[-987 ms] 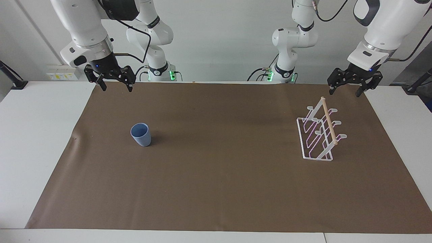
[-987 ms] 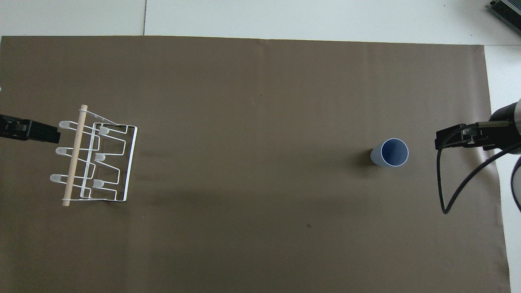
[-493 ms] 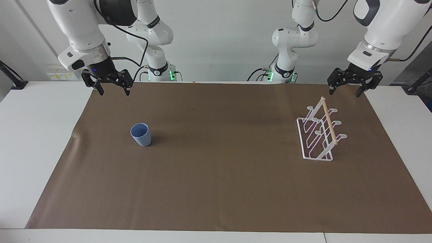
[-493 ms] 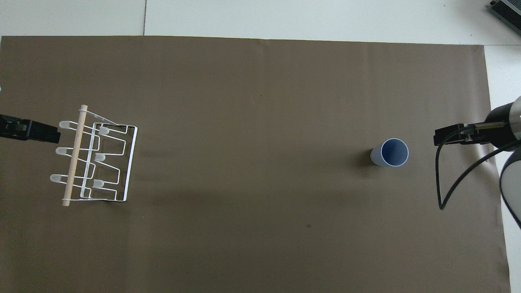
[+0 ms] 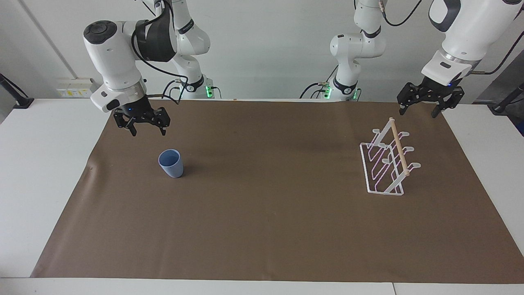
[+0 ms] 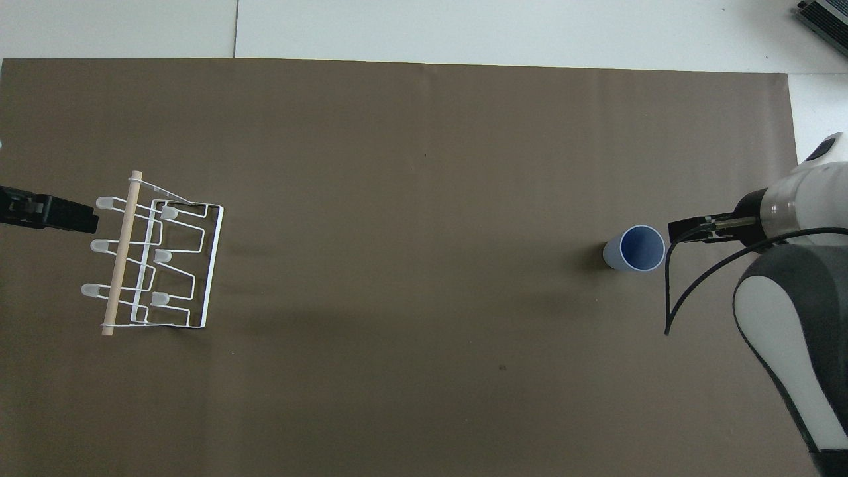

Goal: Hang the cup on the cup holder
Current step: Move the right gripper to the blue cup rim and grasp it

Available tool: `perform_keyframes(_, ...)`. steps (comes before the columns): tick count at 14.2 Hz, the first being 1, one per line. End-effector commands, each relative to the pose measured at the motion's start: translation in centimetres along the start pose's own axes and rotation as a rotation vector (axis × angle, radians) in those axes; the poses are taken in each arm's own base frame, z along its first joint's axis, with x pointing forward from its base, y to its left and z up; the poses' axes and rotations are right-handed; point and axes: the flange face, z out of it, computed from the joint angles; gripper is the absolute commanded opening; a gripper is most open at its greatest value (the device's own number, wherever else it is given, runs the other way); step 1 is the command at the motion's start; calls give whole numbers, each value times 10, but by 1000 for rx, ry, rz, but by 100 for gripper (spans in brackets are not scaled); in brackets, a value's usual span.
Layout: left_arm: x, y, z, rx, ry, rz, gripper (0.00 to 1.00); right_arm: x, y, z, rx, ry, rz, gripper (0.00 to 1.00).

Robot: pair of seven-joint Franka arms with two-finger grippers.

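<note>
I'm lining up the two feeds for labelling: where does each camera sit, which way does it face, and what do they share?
Facing view: high, across the table, looking at the robots; both arms and bases show, right gripper open above the mat near the cup, left gripper open, waiting by the cup holder.
Overhead view: above the robots' end, looking steeply down; only the arms' ends show.
Shared: brown mat, cup, cup holder, mirrored.

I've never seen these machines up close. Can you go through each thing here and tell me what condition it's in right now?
cup: upright on the brown mat, mouth up, nothing in it, not held.
cup holder: standing on the mat toward the left arm's end, no cup on its prongs.
right gripper: open, holding nothing, in the air over the mat close to the cup.
left gripper: open, holding nothing, waiting in the air by the cup holder.
brown mat: lying flat on the table.
</note>
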Motion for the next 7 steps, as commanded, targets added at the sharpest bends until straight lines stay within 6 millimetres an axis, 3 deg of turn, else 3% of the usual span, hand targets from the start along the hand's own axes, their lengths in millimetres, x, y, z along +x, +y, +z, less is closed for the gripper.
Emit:
perform_keyframes(1, -6, 3, 0, 1, 16, 4, 100, -10, 8, 34, 18, 25, -32, 100)
perform_keyframes(4, -6, 4, 1, 1, 16, 6, 100, -5, 25, 80, 49, -16, -87, 100)
perform_keyframes(7, -5, 8, 1, 1, 16, 12, 100, -14, 37, 99, 89, -33, -136, 100)
